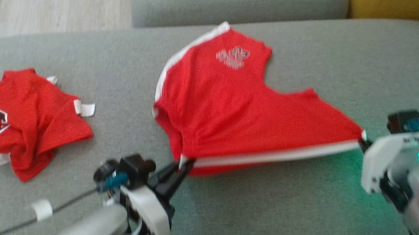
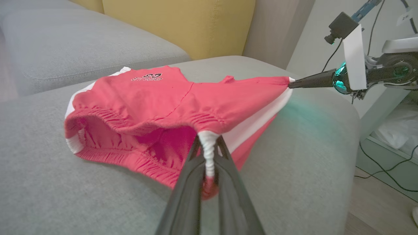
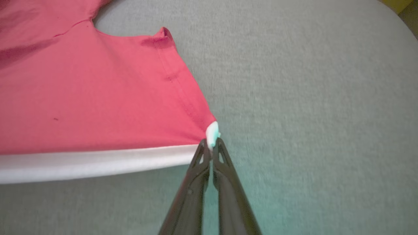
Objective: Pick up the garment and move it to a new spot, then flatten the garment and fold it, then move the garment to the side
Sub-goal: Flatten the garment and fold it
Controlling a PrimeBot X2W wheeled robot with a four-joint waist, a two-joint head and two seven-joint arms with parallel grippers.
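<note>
2 grippers, 1 garment between them! Nearest, the left gripper (image 1: 185, 163) has its jaws clamped on the white, gathered end of the waistband (image 2: 107, 114). Out to the right, the right gripper (image 1: 362, 143) is pinched tight on the white-tipped corner of a leg hem. The red shorts (image 1: 233, 112) run taut between the 2 along the white side stripe (image 1: 268, 154), that near edge raised off the grey cushion (image 1: 300, 220), the far leg with its logo lying flat on it. Well apart to the left, 1 crumpled red jersey (image 1: 26, 121) rests on the same cushion. Beyond sits a yellow cushion (image 2: 183, 23).
</note>
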